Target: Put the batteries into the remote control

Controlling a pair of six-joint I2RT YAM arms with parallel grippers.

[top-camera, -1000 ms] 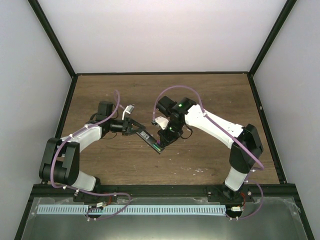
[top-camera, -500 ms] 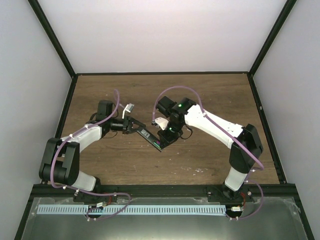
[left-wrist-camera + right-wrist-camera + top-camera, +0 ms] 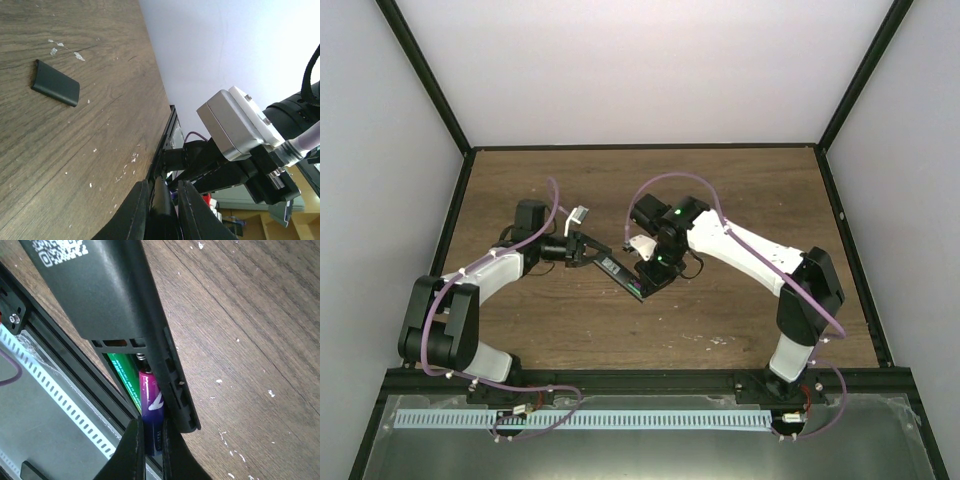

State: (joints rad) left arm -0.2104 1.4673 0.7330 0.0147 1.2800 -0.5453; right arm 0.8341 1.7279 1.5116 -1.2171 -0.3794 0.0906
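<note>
The black remote control [image 3: 620, 275] is held above the table's middle, back side up. My left gripper [image 3: 588, 251] is shut on its upper end; the remote's edge [image 3: 162, 207] shows between the fingers. My right gripper [image 3: 650, 275] is at the remote's lower end. In the right wrist view the remote [image 3: 107, 295] has its battery bay open. The green battery [image 3: 123, 377] lies in the bay. My right gripper [image 3: 152, 450] is shut on the purple battery [image 3: 151, 410], whose far end is in the bay beside the green one.
The small black cover piece [image 3: 55, 89] lies flat on the wood table, apart from both arms. White specks [image 3: 64, 49] mark the table surface. The table's dark front rail [image 3: 75, 367] runs beyond the remote's lower end.
The right arm has barely moved. The left arm and remote have barely moved.
</note>
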